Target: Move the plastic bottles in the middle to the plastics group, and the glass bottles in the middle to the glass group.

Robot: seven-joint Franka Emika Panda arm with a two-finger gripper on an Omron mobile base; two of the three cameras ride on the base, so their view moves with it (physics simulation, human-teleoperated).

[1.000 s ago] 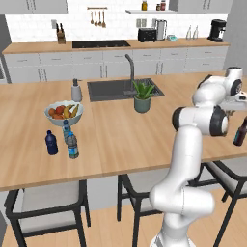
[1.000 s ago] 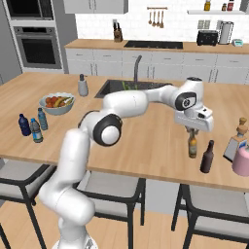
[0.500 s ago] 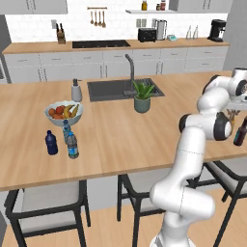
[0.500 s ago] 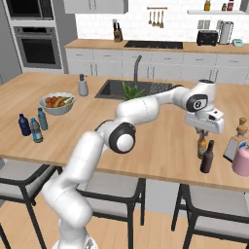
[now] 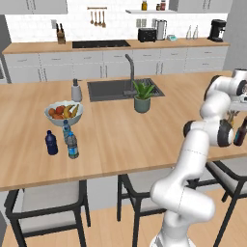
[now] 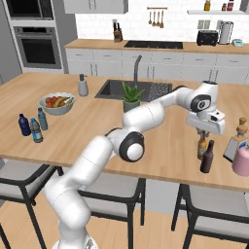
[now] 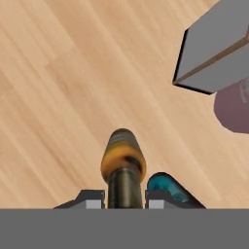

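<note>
pincer (image 7: 124, 199) pinching amber bottle (image 7: 123, 168) by the neck | dark bottle (image 6: 207, 157) just beside, on bench (image 6: 160, 146) | amber's base possibly lifted, hard to tell

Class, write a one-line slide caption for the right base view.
Gripper shut on the amber bottle by its neck, above the island counter, beside the dark bottle.

Amber bottle (image 7: 123, 168) label hidden from above, base partly hidden behind dark bottle. Pink object (image 7: 234, 107) cut by right edge. Dark bottle (image 5: 240, 133) partly hidden by gripper in hand view. Fruit bowl (image 6: 56, 109) contents blurry.
</note>
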